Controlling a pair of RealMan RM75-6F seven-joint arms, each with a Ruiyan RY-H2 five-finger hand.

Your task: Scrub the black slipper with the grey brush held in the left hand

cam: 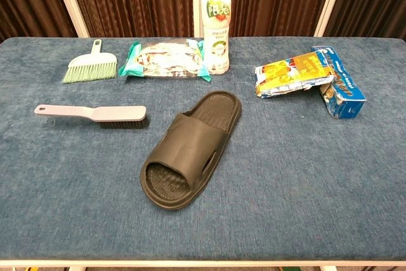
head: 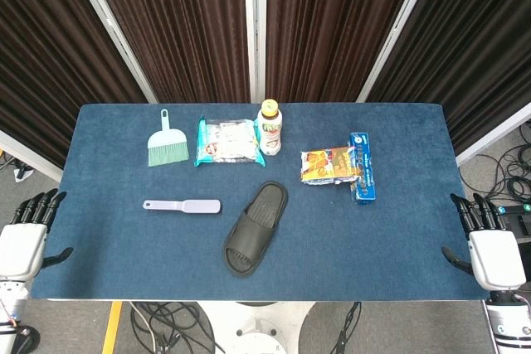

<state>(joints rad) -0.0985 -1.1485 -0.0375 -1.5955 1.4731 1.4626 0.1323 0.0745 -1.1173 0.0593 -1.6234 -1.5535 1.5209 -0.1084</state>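
Two hands sit off the table edges, and neither one holds anything. Far left, the left hand (head: 25, 238) rests beside the blue table (head: 108, 263), dark fingers spread apart and pointing up, well away from everything on the cloth. Moving in, a small green hand broom (cam: 89, 66) lies near the back edge, handle pointing away. In front of it, the grey brush (cam: 95, 114) lies flat on the table, untouched, bristles down at its right end, handle stretching to the left. Next along the back, a clear snack packet (cam: 166, 60) with teal ends lies flat, and a bottle (cam: 216, 23) with a yellow cap stands upright just beside its right end. Centre stage, the black slipper (cam: 190, 147) lies sole-down and diagonal, toe end toward the near left, heel toward the bottle, just right of the brush but apart from it. Further right, an orange snack bag (cam: 288, 75) leans against a blue box (cam: 342, 87). Far right, the right hand (head: 489, 246) hangs off the table edge, fingers apart, gripping nothing.
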